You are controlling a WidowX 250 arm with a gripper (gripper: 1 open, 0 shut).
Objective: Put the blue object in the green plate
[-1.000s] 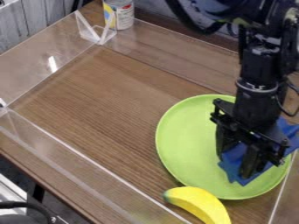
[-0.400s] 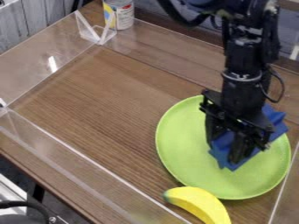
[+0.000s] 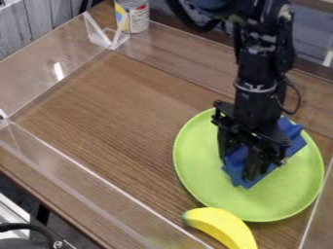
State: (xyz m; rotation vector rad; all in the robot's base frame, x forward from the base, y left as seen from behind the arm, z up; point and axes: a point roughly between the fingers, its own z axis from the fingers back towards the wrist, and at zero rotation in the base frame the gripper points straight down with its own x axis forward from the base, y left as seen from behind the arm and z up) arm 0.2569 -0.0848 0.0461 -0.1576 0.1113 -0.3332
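Note:
The green plate [image 3: 205,173] lies at the right front of the wooden table. Over it stands my black gripper [image 3: 248,167], pointing almost straight down, shut on the blue object [image 3: 289,136]. The blue piece is angular and juts out to the right of the fingers and below them, low above the plate's middle. Whether it touches the plate I cannot tell, since the fingers cover its lower part.
A yellow banana [image 3: 221,231] lies at the front edge just below the plate. Clear plastic walls [image 3: 53,68] border the table on the left and back. A can [image 3: 130,15] stands at the far back edge.
The gripper has carried the blue object leftward from the plate's right rim toward its middle, still shut on it.

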